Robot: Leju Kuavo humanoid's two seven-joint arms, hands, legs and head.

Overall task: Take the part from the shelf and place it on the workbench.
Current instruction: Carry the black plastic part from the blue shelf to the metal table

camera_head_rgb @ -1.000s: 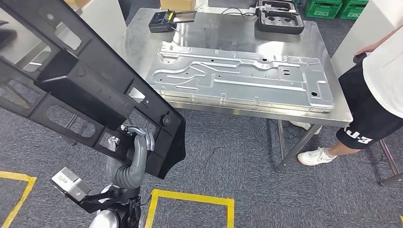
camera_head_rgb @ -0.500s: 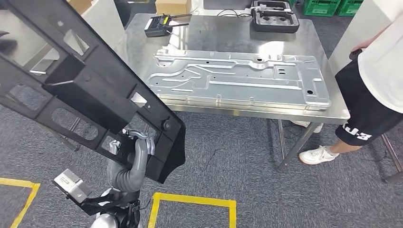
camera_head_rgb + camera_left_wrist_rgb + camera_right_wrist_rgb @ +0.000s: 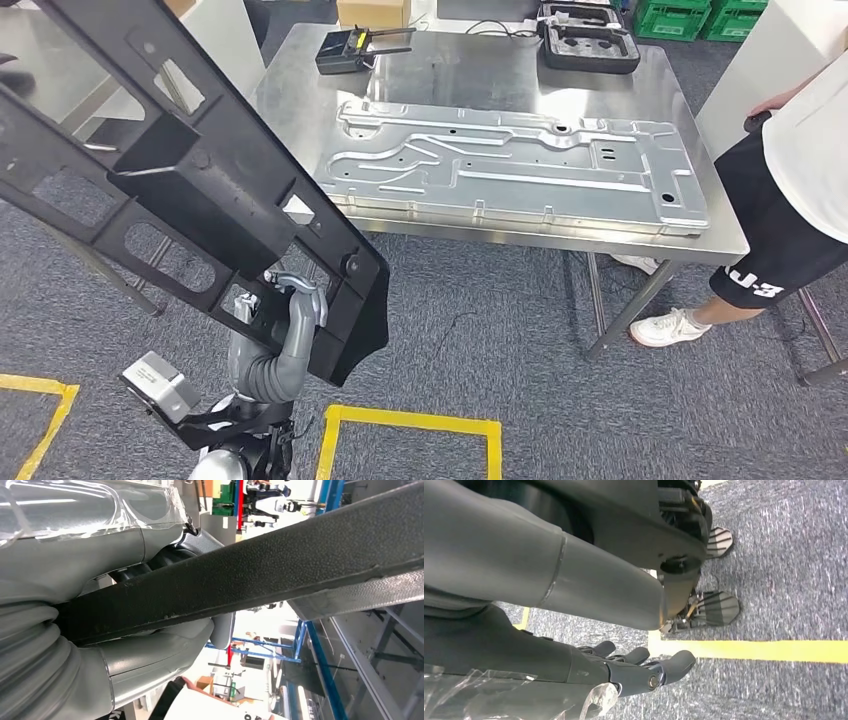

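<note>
Left hand (image 3: pixel 290 300) is gripping black plastic frame part (image 3: pixel 190 170) short of steel workbench (image 3: pixel 480 85); right hand (image 3: pixel 634 672) is hanging with fingers apart, holding nothing.

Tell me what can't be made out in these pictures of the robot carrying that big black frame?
- Black frame: its upper end is cut off by the head view's top and left edges.
- Left robot hand: the frame hides most of its fingers in the head view.
- Workbench: the surface under the metal panel is covered.
- Person: cut off by the head view's right edge.
</note>
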